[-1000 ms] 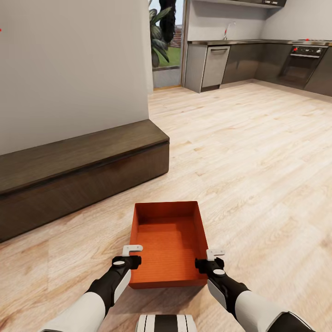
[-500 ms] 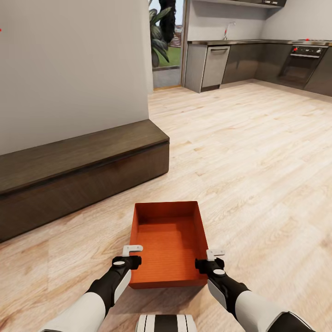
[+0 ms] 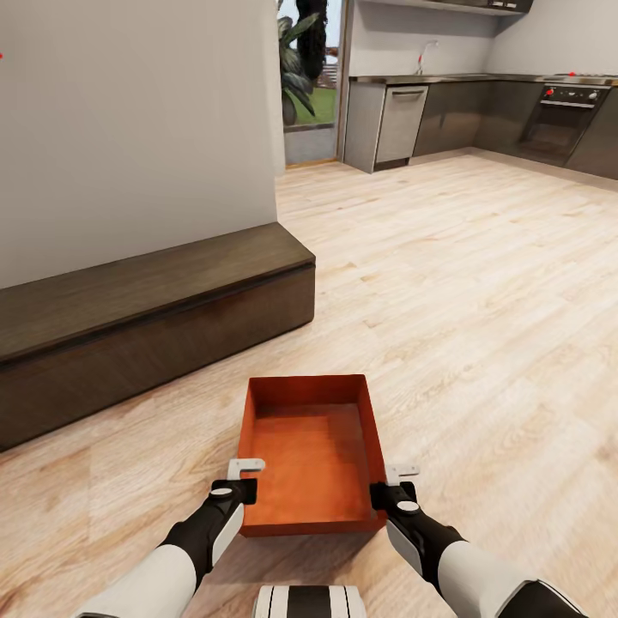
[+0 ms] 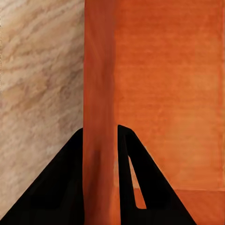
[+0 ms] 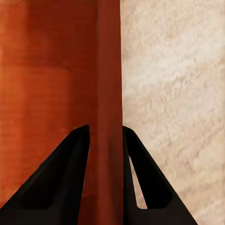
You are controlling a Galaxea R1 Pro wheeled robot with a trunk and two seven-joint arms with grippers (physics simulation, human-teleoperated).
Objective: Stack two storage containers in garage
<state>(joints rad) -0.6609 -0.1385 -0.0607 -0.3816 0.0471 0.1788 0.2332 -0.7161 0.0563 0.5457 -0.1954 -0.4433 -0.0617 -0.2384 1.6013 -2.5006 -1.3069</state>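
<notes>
One orange box [image 3: 311,455] is clamped by its side walls over the wood floor [image 3: 481,343], left fingers [image 4: 140,187] and right fingers [image 5: 63,183] each straddling a wall.

Light wood-plank floor [image 3: 481,309] runs from the near edge right back to the kitchen cabinets, and one orange-red box [image 3: 311,455] is low over it at the centre; whether it touches the planks cannot be told. To the left a long, low dark-wood bench [image 3: 146,330] stands on the planks against the white wall, its top bare.
</notes>
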